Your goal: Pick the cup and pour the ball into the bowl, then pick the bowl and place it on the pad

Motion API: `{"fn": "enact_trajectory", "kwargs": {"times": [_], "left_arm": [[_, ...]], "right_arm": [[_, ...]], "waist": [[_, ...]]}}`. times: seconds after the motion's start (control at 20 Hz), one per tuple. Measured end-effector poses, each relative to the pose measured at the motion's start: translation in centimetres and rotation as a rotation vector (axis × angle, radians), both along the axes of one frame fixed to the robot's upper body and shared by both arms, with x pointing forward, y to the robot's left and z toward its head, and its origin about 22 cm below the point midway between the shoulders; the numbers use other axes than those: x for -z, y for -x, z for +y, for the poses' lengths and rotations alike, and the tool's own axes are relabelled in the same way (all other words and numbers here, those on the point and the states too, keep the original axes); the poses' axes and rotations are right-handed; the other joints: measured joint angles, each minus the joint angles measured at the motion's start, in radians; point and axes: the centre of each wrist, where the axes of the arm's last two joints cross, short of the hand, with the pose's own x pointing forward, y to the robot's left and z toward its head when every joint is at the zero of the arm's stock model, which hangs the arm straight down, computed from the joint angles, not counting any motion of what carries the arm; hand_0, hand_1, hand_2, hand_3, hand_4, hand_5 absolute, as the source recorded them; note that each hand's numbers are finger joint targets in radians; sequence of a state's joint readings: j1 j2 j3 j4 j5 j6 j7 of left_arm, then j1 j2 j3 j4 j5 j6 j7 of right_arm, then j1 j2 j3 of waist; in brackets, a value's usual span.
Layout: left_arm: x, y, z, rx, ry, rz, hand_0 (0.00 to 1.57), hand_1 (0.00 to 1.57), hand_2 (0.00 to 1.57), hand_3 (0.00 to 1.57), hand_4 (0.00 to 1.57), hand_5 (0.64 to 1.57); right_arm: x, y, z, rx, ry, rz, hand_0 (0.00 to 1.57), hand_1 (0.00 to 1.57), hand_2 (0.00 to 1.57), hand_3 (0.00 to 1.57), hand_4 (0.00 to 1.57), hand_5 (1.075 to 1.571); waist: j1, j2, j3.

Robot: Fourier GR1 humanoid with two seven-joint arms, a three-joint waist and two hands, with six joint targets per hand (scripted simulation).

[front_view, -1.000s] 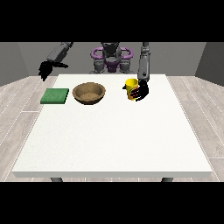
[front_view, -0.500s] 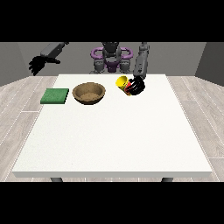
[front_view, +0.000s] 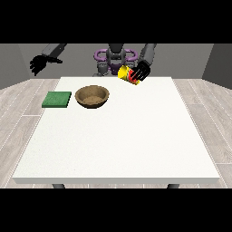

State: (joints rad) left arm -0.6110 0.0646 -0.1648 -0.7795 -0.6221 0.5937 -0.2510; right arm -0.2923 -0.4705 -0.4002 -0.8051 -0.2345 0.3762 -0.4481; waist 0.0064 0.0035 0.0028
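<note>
**A:** ok so what's on the table [front_view: 136,149]?

**B:** one brown bowl [front_view: 92,96] far-left, one green pad [front_view: 57,99] just left of it, not touching. One yellow cup [front_view: 125,73] is up in the air, tipped toward the bowl; the hand at the view's right [front_view: 140,72] is wrapped around it.

**A:** other hand?

**B:** the hand at the view's left [front_view: 38,64] hangs off past the table's left edge, fingers spread, holding nothing. Can't see the ball.

1. The hand [front_view: 141,71] at the view's right wraps the cup [front_view: 125,73] above the table's [front_view: 136,136] far edge, and it hides much of the cup's side.
2. Ball: nowhere to be seen, and the cup's inside can't be made out.
3. The hand [front_view: 38,64] at the view's left hangs beyond the table's far left corner, its fingers spread, holding nothing.
4. The table's legs show only as stubs under its near edge.
</note>
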Motion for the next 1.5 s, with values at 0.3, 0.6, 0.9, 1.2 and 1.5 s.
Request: {"fn": "enact_trajectory", "kwargs": {"times": [0.3,0.6,0.9,1.2,1.5], "left_arm": [[-1.4,0.1,-3.7,0.03,-0.161,0.021,1.35,1.35,1.57,1.57,1.05,1.569],[-2.6,0.2,-5.2,0.028,-0.266,-0.008,1.02,1.02,1.57,1.57,0.95,1.57],[-4.3,0.6,-8.7,0.018,-0.398,-0.044,0.53,0.53,1.57,1.57,0.93,1.569],[-5.5,1.4,-11.3,0.028,-0.545,-0.122,0.43,0.43,1.57,1.57,0.9,1.571],[-4.9,3.0,-12.9,0.039,-0.687,-0.196,0.0,0.0,1.57,1.57,0.88,1.556]], "right_arm": [[2.1,2.2,-1.3,0.044,-0.003,0.05,0.0,0.0,0.0,0.0,0.0,1.553],[2.4,2.6,-2.0,0.047,-0.011,0.041,0.0,0.0,0.05,0.0,0.0,1.55],[1.1,0.2,-1.1,0.01,-0.007,0.03,0.0,0.0,0.0,0.03,0.0,1.533],[-0.6,-3.0,0.6,-0.004,0.021,0.03,0.0,0.0,0.0,0.34,0.0,1.525],[-1.8,-5.1,1.9,-0.036,0.017,-0.004,0.0,0.0,0.0,0.22,0.0,1.527]], "waist": [[0.049,-0.042,-0.001],[0.043,-0.031,-0.0018],[0.008,-0.019,-0.0019],[0.005,0.001,-0.0022],[-0.016,0.04,-0.0021]]}}
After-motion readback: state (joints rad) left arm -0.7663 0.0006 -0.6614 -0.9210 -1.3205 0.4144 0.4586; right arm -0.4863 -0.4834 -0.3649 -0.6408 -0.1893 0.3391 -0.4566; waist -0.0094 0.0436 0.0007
